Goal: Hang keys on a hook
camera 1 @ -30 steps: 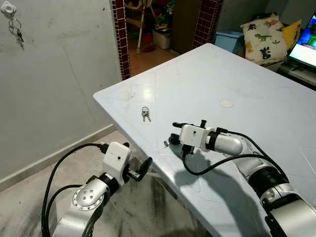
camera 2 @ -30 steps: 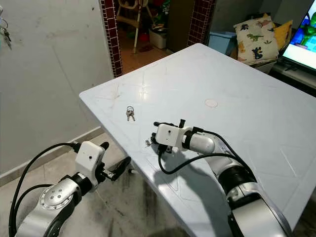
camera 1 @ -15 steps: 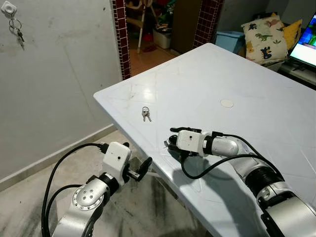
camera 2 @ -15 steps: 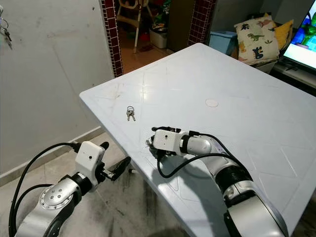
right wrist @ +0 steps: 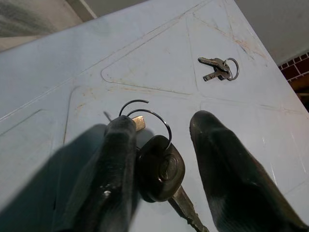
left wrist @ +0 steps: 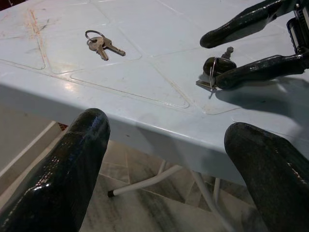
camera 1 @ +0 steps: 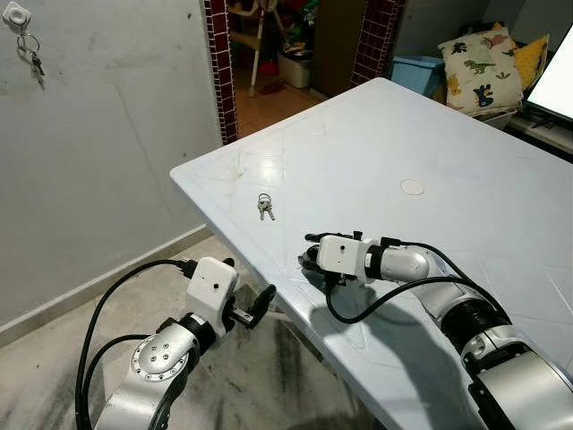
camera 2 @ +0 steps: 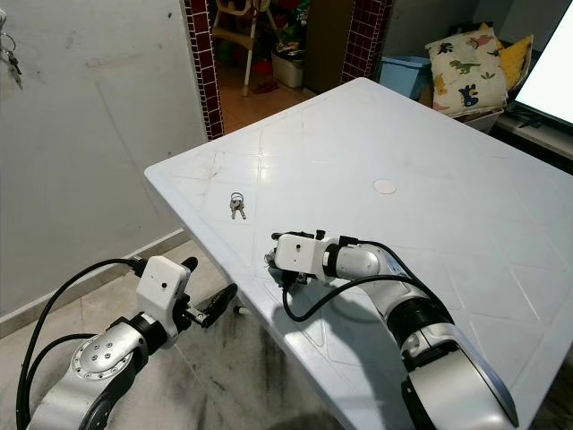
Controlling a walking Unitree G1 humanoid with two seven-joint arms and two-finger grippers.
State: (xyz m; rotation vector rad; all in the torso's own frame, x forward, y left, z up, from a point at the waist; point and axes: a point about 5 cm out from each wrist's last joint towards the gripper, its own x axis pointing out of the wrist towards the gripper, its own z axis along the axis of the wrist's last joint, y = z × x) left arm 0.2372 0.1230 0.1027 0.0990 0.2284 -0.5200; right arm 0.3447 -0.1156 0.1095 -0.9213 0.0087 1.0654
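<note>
My right gripper (right wrist: pixel 159 159) has dropped flat to the table (camera 1: pixel 466 170) around the black-headed key (right wrist: pixel 161 168); fingers spread, key between them, touching one; I'd close squarely on the head. Second keys (camera 1: pixel 264 207) lie just ahead; hook (camera 1: pixel 15 15) far off; left gripper (camera 1: pixel 260 303) idle, open.

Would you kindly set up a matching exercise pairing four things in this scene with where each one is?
Things:
1. black-headed key
2. small pair of keys
3. keys on the wall hook
4. left pincer

Places:
A. high on the grey wall
B. beside the table edge, over the floor
C. between the right pincer's open fingers
D. lying alone on the tabletop near the corner

Pairs: 1-C, 2-D, 3-A, 4-B
</note>
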